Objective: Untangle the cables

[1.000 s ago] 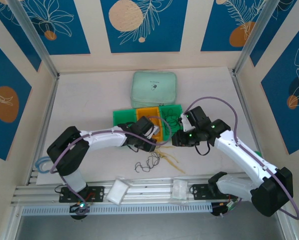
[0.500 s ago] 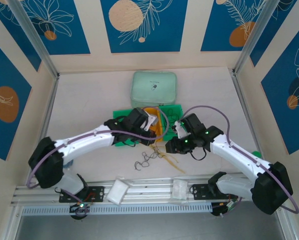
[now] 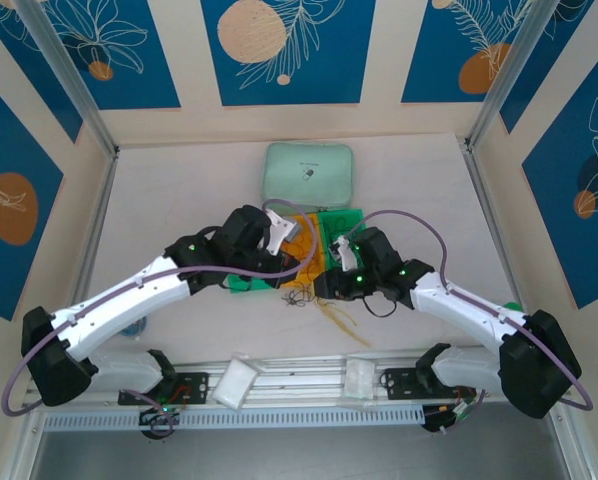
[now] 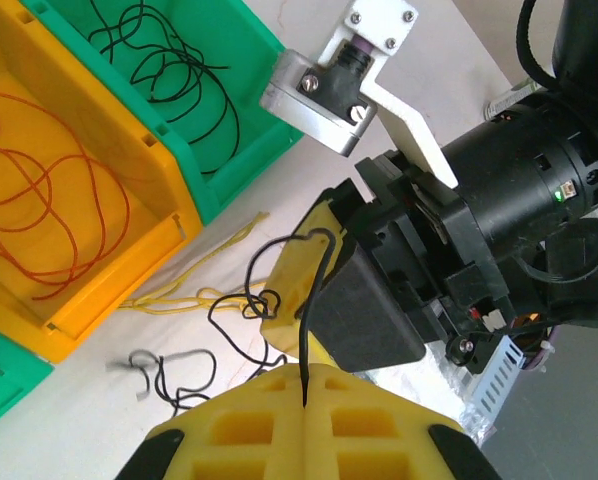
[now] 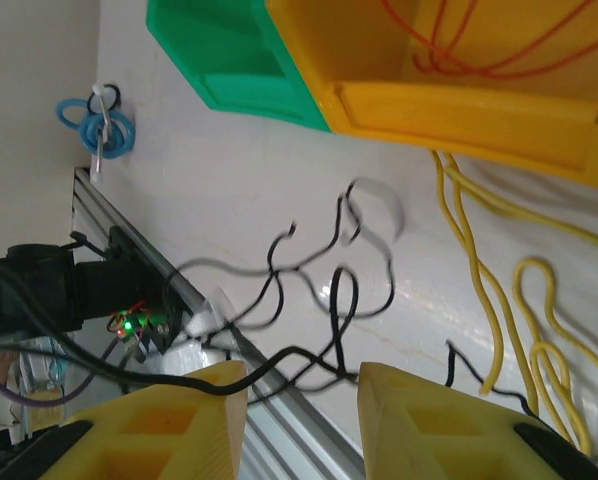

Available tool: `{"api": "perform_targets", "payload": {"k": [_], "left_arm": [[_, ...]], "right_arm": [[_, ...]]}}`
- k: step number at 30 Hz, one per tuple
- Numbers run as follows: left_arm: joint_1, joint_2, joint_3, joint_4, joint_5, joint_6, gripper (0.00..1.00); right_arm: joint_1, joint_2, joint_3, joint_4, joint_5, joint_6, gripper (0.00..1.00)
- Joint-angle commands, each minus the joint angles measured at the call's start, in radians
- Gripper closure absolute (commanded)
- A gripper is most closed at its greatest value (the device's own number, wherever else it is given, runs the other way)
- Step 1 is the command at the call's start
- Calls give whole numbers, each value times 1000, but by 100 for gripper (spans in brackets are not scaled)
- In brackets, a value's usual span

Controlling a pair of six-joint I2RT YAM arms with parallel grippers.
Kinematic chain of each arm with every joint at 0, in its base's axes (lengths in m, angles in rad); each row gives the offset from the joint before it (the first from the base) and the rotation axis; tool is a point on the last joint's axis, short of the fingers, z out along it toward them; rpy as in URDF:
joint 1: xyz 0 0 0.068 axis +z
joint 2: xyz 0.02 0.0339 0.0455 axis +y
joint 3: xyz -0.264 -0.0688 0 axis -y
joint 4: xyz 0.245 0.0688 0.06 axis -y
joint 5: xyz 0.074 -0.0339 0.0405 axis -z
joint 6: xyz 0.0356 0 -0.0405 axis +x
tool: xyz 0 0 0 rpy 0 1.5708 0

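Pinching the black cable (image 4: pixel 305 320) at bottom centre between the pressed-together fingers (image 4: pixel 249 425) of the left gripper (image 4: pixel 304 373), with black cable lying also across the gap of the spread right gripper (image 5: pixel 301 375), low in frame.

White tabletop (image 3: pixel 179 190) under my arms carries: mint-green soft case (image 3: pixel 309 172), orange plastic bin (image 4: pixel 119 300), green plastic bin (image 4: pixel 241 130), loose thin yellow cords (image 5: pixel 469 230), thin black cords (image 4: pixel 169 375).

Both arms reach inward, and their wrists nearly meet at mid-table. The left arm (image 3: pixel 129 295) stretches long and raised, with the left gripper (image 4: pixel 304 373) closed, pinching a black cable (image 4: pixel 302 335). The right arm (image 3: pixel 459 300) bends at the elbow, and the right gripper (image 5: pixel 301 385) has its jaws parted.
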Motion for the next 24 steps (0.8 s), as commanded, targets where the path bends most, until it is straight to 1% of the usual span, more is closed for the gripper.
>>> {"api": "perform_targets", "payload": {"k": [1, 3, 5, 6, 9, 13, 17, 19, 22, 24], "left_arm": [[-7, -37, 23, -31, -12, -11, 99], [-7, -46, 23, -27, -12, -15, 99], [-8, -50, 20, -25, -12, -20, 99], [-7, -52, 21, -25, -15, -22, 99], [-6, -49, 21, -29, -28, -28, 99], [-4, -42, 20, -34, -37, -30, 99], [-2, -34, 19, -31, -42, -31, 99], [-2, -30, 13, -23, -37, -33, 99], [-1, -23, 11, -12, -27, -40, 98], [0, -16, 9, -6, -20, -43, 98]], "right_arm": [[22, -39, -25, 109, 30, 21, 65], [29, -44, -33, 125, 40, 16, 65], [40, -49, -24, 102, 51, 0, 65], [55, -63, -21, 85, 80, -15, 65], [91, -134, -37, 65, 141, -42, 64], [93, -217, -50, 11, 161, -56, 63], [94, -266, -50, -35, 145, -64, 61], [99, -276, -56, -31, 120, -77, 61], [142, -279, -77, 13, 86, -125, 61], [183, -275, -83, 36, 98, -163, 61]]}}
